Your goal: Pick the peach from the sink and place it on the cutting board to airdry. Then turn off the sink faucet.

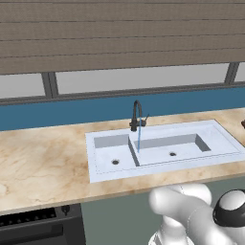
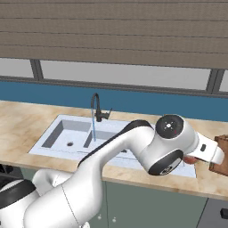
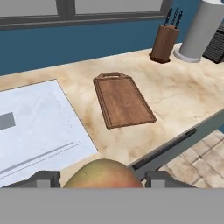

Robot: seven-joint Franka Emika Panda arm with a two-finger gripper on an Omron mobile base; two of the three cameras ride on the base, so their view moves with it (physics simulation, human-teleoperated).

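Round orange-red peach [image 3: 103, 174] is grasped between the dark gripper [image 3: 103, 179] fingers at lower centre — carried high towards the brown wooden cutting board [image 3: 123, 99], centre frame.

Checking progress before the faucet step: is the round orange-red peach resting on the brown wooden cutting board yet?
Apart. In the hand view the round orange-red peach sits between the gripper's dark fingertips, while the brown wooden cutting board lies bare on the counter ahead.
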